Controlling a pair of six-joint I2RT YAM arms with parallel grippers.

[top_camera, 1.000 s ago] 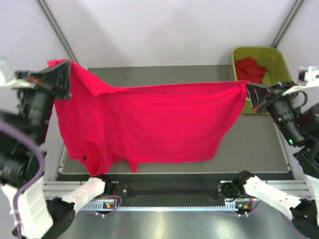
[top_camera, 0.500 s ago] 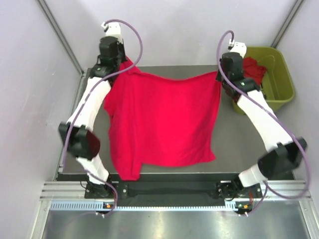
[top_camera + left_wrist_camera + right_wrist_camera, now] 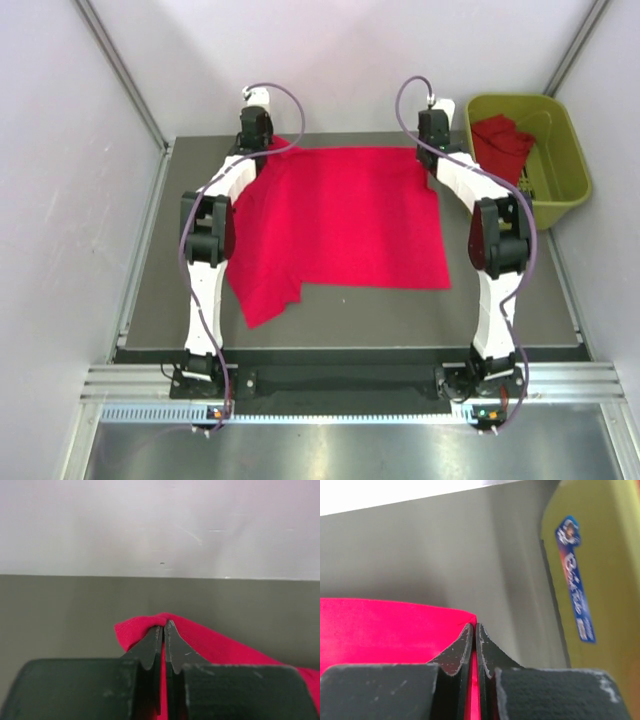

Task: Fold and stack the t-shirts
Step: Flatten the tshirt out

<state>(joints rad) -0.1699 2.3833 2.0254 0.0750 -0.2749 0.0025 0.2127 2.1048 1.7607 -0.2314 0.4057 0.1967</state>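
A bright red t-shirt (image 3: 345,215) lies spread on the grey table, its far edge near the back. My left gripper (image 3: 268,143) is shut on the far left corner of this t-shirt (image 3: 200,639); the cloth bunches over the fingertips (image 3: 172,632). At the far right corner my right gripper (image 3: 428,148) is shut on the t-shirt (image 3: 385,632), whose edge is pinched between the fingertips (image 3: 490,647). Another red t-shirt (image 3: 503,138) lies crumpled in the yellow-green basket (image 3: 560,160) at the back right.
The basket wall with a blue label (image 3: 575,580) stands close to the right of my right gripper. A pale back wall (image 3: 160,525) rises just beyond the table's far edge. Both arms stretch across the table sides.
Both arms have swung from holding the t-shirt up in the air to reaching far back and low. The t-shirt now lies flat on the table, still held at both corners.
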